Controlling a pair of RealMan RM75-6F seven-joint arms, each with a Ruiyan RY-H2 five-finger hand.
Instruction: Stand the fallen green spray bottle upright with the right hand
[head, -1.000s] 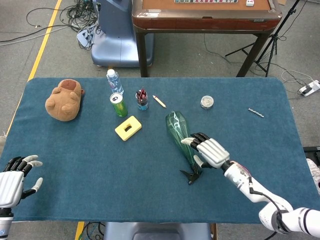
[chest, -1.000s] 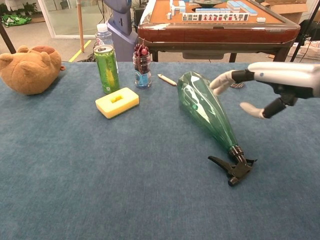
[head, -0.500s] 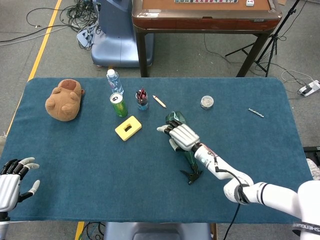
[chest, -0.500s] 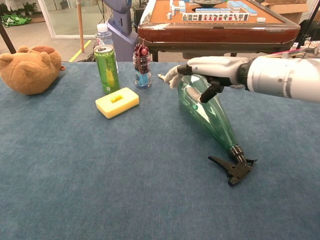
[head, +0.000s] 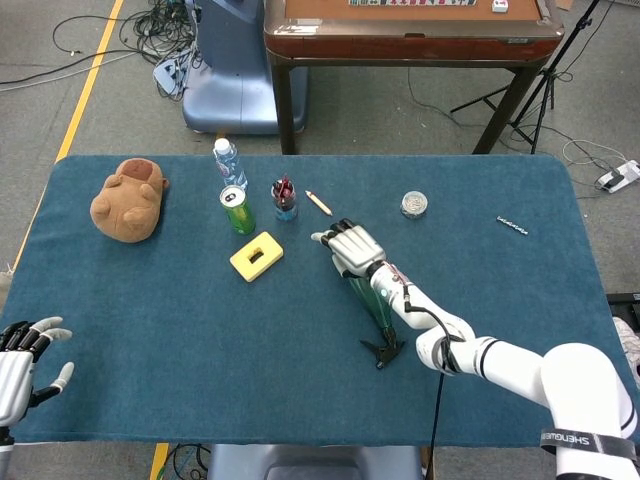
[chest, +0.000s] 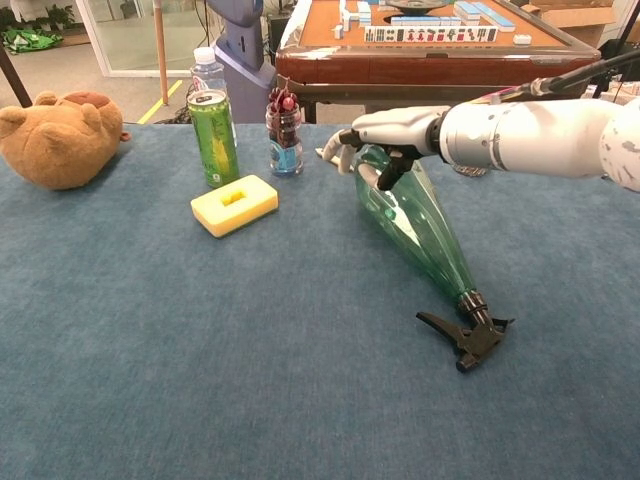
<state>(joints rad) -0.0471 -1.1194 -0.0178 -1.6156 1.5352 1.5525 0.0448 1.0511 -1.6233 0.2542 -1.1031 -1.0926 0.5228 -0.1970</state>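
Note:
The green spray bottle lies on its side mid-table on the blue cloth. Its black spray head points toward the front edge and its wide base toward the back. My right hand rests over the wide base end, fingers laid across the top and the thumb angled down on the near side; I cannot see a closed grip. My left hand hovers at the front left corner, fingers apart and empty; it does not show in the chest view.
Left of the bottle stand a yellow block, a green can, a water bottle and a small jar. A pencil lies behind, a plush bear far left, a round tin to the right.
My right hand has swung from beside the bottle's neck up to its wide base end and settled on top. The bottle has not moved. The left hand has barely moved.

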